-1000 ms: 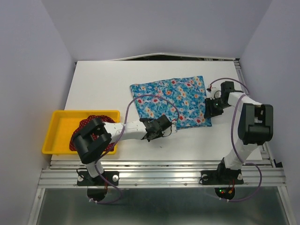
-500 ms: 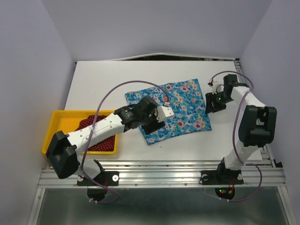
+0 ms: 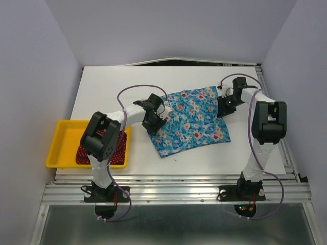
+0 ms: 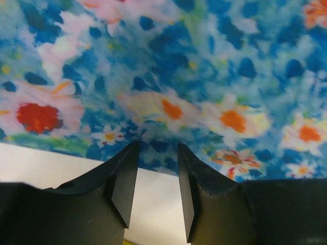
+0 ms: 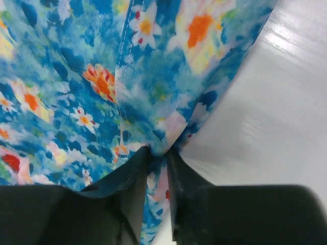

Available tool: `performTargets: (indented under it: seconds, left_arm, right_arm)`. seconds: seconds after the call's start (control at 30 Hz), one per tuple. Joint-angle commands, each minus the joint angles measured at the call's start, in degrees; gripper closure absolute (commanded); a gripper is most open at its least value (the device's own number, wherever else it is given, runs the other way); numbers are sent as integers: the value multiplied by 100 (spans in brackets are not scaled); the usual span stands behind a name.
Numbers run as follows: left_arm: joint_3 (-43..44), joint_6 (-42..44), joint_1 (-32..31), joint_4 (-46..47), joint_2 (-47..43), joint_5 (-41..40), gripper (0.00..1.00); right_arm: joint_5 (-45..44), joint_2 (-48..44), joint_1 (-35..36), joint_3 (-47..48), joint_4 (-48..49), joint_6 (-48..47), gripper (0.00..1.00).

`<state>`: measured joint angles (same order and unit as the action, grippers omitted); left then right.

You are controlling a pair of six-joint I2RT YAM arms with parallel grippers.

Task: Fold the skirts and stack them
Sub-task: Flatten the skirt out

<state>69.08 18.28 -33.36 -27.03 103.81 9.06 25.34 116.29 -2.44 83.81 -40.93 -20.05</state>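
Blue floral skirt (image 3: 191, 120), spread mid-table (image 3: 102, 92) for folding: right gripper (image 5: 158, 153) clamped on its right edge, left gripper (image 4: 157, 153) jaws apart at the left hem, seemingly ready to pinch; dark red skirt (image 3: 118, 150) in yellow tray (image 3: 59, 148).

Robot lab cell: white table (image 3: 102, 92), plain enclosing walls (image 3: 30, 76), aluminium rail frame (image 3: 179, 191).
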Motion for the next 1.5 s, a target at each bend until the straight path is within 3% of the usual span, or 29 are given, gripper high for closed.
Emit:
performTargets:
  seconds: [0.0,0.03,0.07,0.2,0.3,0.37,0.4,0.43,0.47,0.5,0.53,0.6,0.67,0.73,0.87,1.07,1.23,1.47]
  left_arm:
    - [579,-141,216,31,523,-96,54]
    - [885,-115,242,13,683,-123,55]
    - [1053,-106,278,-4,1024,-132,56]
    - [2203,79,331,-180,1990,-299,63]
    - [3582,263,331,-557,2964,-413,66]
    - [4988,377,331,-934,3485,-536,65]
    - [5993,421,339,-1049,3941,-702,62]
    - [6456,483,348,-1155,4102,-730,51]
    - [6800,579,374,-1234,4243,-756,44]
    - [7029,580,383,-1200,4192,-783,38]
    - [7032,571,401,-1113,4052,-739,30]
    - [6542,571,436,-604,3228,-528,27]
    - [5409,545,436,18,2551,-415,25]
    - [4471,484,436,232,1698,-116,24]
    - [3544,220,427,49,836,770,25]
    - [2155,0,392,83,500,1413,33]
    - [1170,-158,296,399,298,1757,36]
    - [1072,-124,260,304,525,1783,36]
  right_arm:
    - [-563,-18,94,-197,445,-86,85]
    - [-679,-53,94,-486,445,-104,97]
    - [-854,-219,94,-671,463,-139,99]
    - [-612,-1140,146,-1936,376,-113,99]
    - [-15,-1678,479,-2605,-88,-113,99]
    - [408,-2135,874,-2703,-458,-279,95]
    - [889,-2259,1164,-2538,-878,-393,81]
    - [1181,-2460,1227,-2397,-1030,-403,70]
    - [1697,-2488,1228,-1943,-1284,-298,52]
    - [1737,-2488,1228,-1695,-1304,-89,41]
    - [1668,-2445,1228,-1432,-1347,-78,40]
    - [1316,-2208,1036,-965,-1330,-78,39]
    - [1228,-2015,729,-542,-1217,-78,39]
    - [1078,-1611,613,-201,-1137,-252,42]
    - [509,-1092,560,-198,-515,-420,46]
    - [94,-590,560,-540,-197,-763,55]
    - [-161,-879,691,-1656,-64,-1176,61]
    - [409,-1337,2279,-2387,-1021,-1221,61]
